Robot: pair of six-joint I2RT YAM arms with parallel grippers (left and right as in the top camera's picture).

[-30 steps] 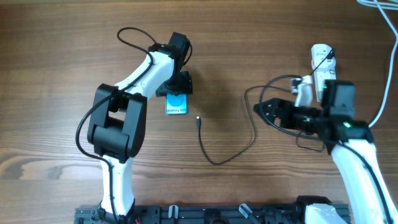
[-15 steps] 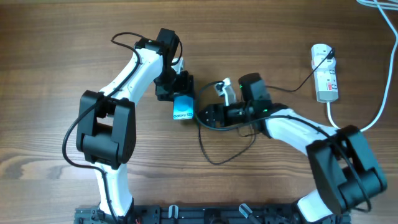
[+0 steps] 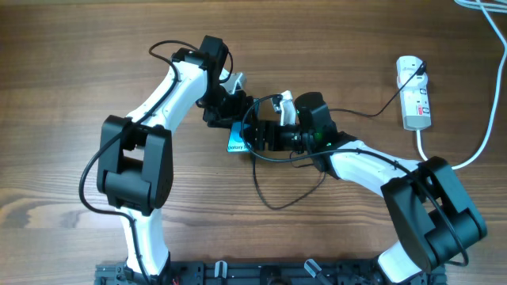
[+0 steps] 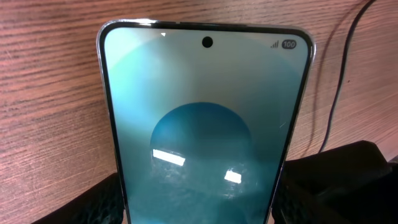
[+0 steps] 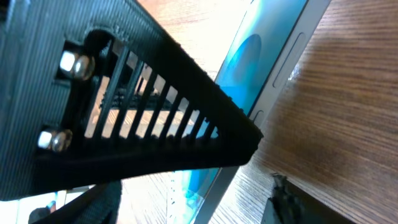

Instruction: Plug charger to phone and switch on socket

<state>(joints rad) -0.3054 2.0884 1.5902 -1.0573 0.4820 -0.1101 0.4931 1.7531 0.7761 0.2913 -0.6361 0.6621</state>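
**Surface:** brown wooden table (image 3: 71, 47), grain running left to right. It filled the overhead view, and no part of the room beyond it showed.

**Item 1, the phone (image 3: 235, 143):** was held up above the middle of the table with its cyan screen lit. In the left wrist view the screen faced the camera, with the camera hole at the top and "100" in one corner.

**Item 2, left gripper (image 3: 231, 125):** was clamped on the phone, with dark fingers (image 4: 336, 180) against both side edges, towards the end away from the camera hole.

**Item 3, right gripper (image 3: 258, 138):** was just beside the phone's right edge. One slotted black finger (image 5: 143, 112) crossed its wrist view, with the phone's rim behind it. It was partly open and still closing, not yet holding anything.

**Item 4, the charger (image 3: 273, 207):** thin black cable, looped on the table below both grippers. The plug tip was hidden.

**Item 5, the socket (image 3: 413, 95):** lay at the far right, well apart from the phone. Its white lead (image 3: 482, 145) trailed to the right edge.
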